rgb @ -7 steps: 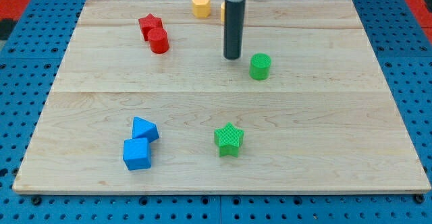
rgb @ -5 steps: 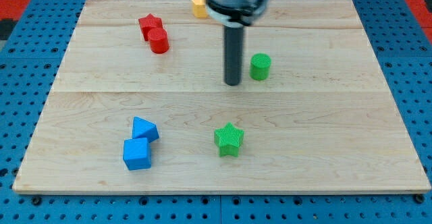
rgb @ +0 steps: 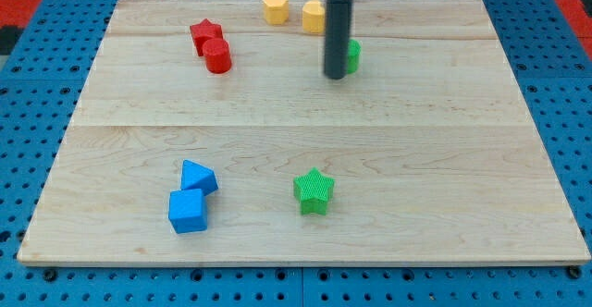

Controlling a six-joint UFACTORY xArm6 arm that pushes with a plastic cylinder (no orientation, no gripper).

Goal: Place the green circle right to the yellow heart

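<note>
No pincer here — my tip [rgb: 334,76] touches the green circle [rgb: 352,55], a light, rigid puck that looks easy to slide; push its lower-left side toward the yellow heart [rgb: 314,16].

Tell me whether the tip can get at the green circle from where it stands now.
Probably yes. My tip sits right against the green circle, at its left and partly covering it, with nothing between them. The yellow heart lies just above, toward the view's top.

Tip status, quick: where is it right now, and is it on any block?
My tip: no jaws, holds nothing; it sits against the view's left side of the green circle, below the yellow heart.
</note>
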